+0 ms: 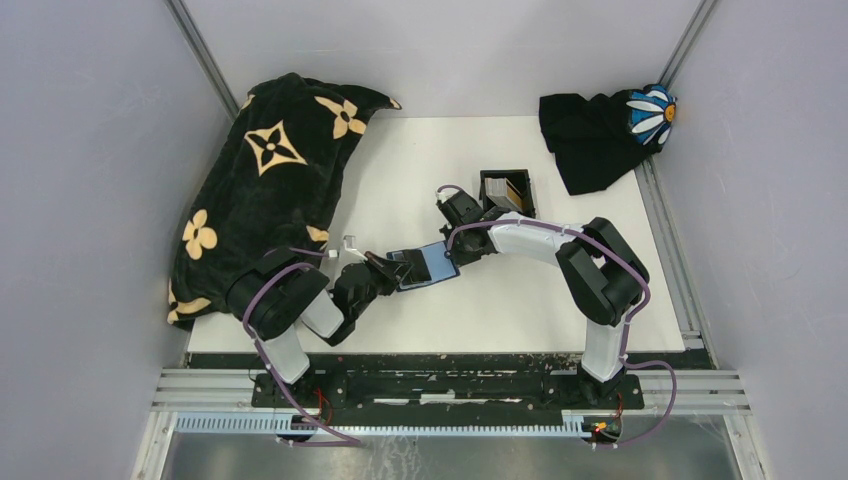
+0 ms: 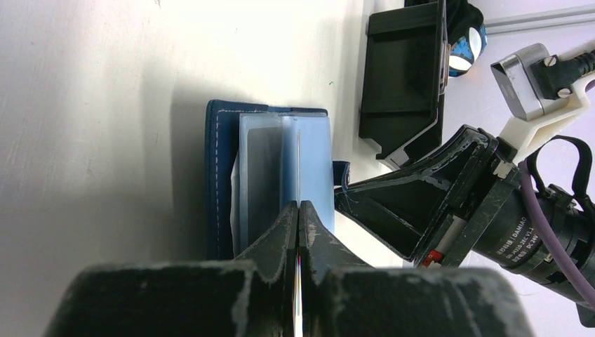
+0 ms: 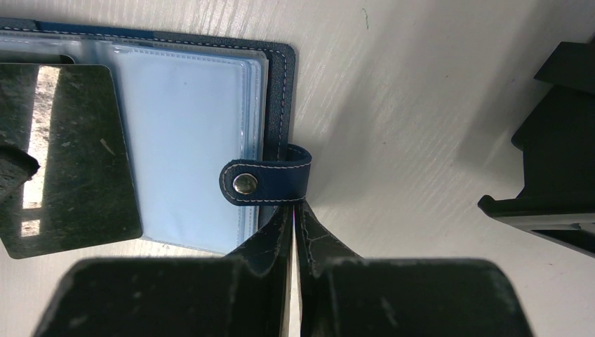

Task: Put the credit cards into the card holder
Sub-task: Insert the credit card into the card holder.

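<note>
White tabletop (image 1: 420,170), card holder (image 1: 432,265) lying open.
Left pincer (image 2: 299,209) clamps a credit card (image 3: 67,158); right pincer (image 3: 295,210) clamps the holder's edge; black tray (image 1: 507,190) nearby.

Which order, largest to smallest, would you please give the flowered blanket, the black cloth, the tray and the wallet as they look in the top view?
1. flowered blanket
2. black cloth
3. tray and wallet: they look about alike, and the wallet is partly hidden, so I leave them unranked.

Bright even light, soft shadows on the white table (image 1: 500,300), wrist views blurred up close.
</note>
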